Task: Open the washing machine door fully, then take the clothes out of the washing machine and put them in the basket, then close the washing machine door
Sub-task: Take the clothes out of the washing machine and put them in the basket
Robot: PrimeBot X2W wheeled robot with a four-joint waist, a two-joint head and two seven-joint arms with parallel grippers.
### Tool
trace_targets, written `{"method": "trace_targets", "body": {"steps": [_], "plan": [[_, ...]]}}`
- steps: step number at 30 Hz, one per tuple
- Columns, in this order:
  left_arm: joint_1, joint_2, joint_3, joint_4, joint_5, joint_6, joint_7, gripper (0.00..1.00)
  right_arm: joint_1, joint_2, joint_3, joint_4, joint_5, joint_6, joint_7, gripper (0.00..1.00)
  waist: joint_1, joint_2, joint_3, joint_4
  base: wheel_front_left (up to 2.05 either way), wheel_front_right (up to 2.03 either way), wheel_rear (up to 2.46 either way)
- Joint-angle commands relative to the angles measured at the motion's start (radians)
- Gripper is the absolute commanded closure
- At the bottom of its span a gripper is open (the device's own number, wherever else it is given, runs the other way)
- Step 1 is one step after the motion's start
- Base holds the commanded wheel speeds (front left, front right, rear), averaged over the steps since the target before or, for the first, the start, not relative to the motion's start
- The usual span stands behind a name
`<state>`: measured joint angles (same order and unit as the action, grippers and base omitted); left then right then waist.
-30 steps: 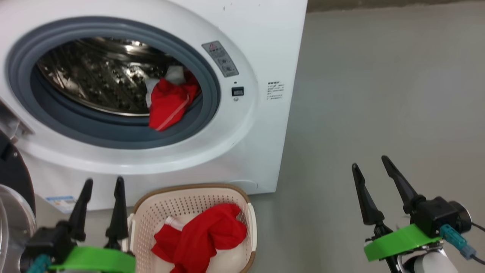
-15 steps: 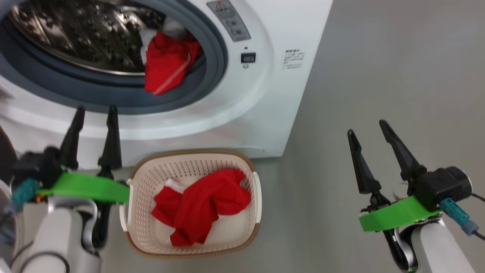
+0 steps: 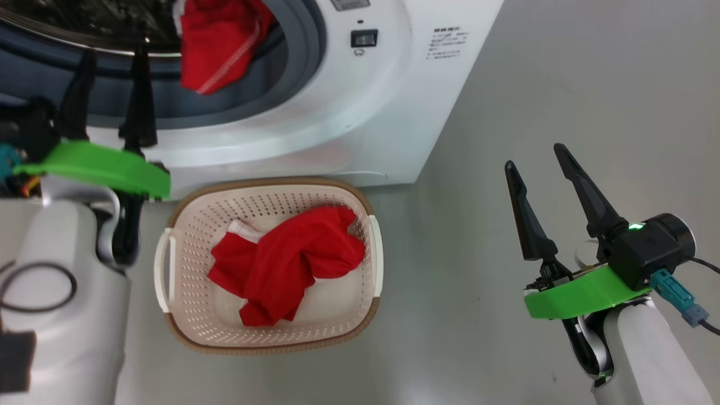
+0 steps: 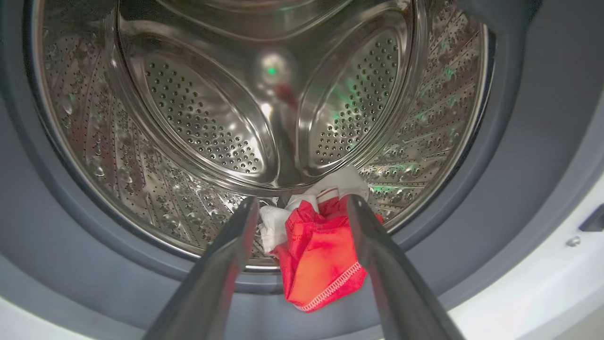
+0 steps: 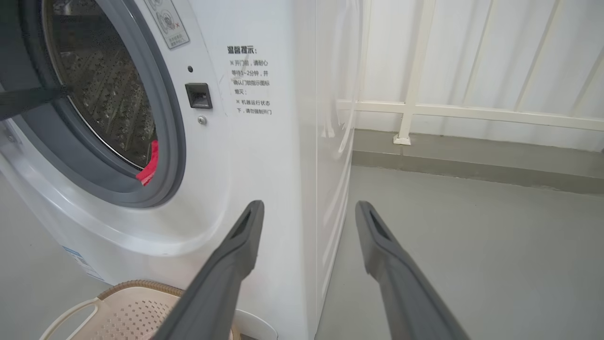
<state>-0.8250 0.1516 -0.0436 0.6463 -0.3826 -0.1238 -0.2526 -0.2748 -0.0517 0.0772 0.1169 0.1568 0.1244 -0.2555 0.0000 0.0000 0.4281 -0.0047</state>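
One soft red garment (image 3: 281,261) lies in the cream perforated plastic basket (image 3: 270,184), another red-and-white bundle (image 4: 321,255) waits at the white washing machine's (image 3: 371,107) drum lip — my left pincer (image 4: 302,200) wide before it, right pincer (image 3: 533,154) wide, empty — door closing remains.

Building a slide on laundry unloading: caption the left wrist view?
Open left hand lined up on the red garment and white cloth at the steel drum's front lip.
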Motion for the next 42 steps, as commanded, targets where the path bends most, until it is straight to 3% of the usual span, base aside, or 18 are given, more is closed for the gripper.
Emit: {"method": "trace_targets", "body": {"steps": [1, 7, 18, 30, 42], "plan": [[-0.053, 0.052, 0.011, 0.007, -0.013, -0.004, -0.008, 0.00, -0.016, 0.001, 0.023, -0.026, -0.005, 0.006, -0.006, 0.00, 0.0000, 0.0000, 0.036, -0.019, 0.00, 0.00, 0.00], [-0.166, 0.070, -0.040, 0.090, -0.069, -0.006, 0.026, 0.00, -0.031, 0.001, 0.031, -0.027, -0.004, 0.006, -0.006, 0.00, 0.0000, 0.0000, 0.066, -0.038, 0.00, 0.00, 0.00], [-0.292, 0.105, -0.175, 0.214, -0.297, -0.007, 0.198, 0.00, -0.040, 0.001, 0.045, -0.024, 0.006, 0.006, -0.006, 0.00, 0.0000, 0.0000, 0.090, -0.081, 0.00, 0.00, 0.00], [-0.380, 0.140, -0.279, 0.360, -0.321, -0.007, 0.358, 0.00, -0.053, 0.001, 0.077, -0.030, 0.026, 0.006, -0.006, 0.00, 0.0000, 0.0000, 0.115, -0.122, 0.00, 0.00, 0.00], [-0.437, 0.179, -0.336, 0.468, -0.292, 0.016, 0.351, 0.00, -0.069, 0.001, 0.099, -0.033, 0.066, 0.006, -0.006, 0.00, 0.0000, 0.0000, 0.151, -0.159, 0.00, 0.00, 0.00]]}}
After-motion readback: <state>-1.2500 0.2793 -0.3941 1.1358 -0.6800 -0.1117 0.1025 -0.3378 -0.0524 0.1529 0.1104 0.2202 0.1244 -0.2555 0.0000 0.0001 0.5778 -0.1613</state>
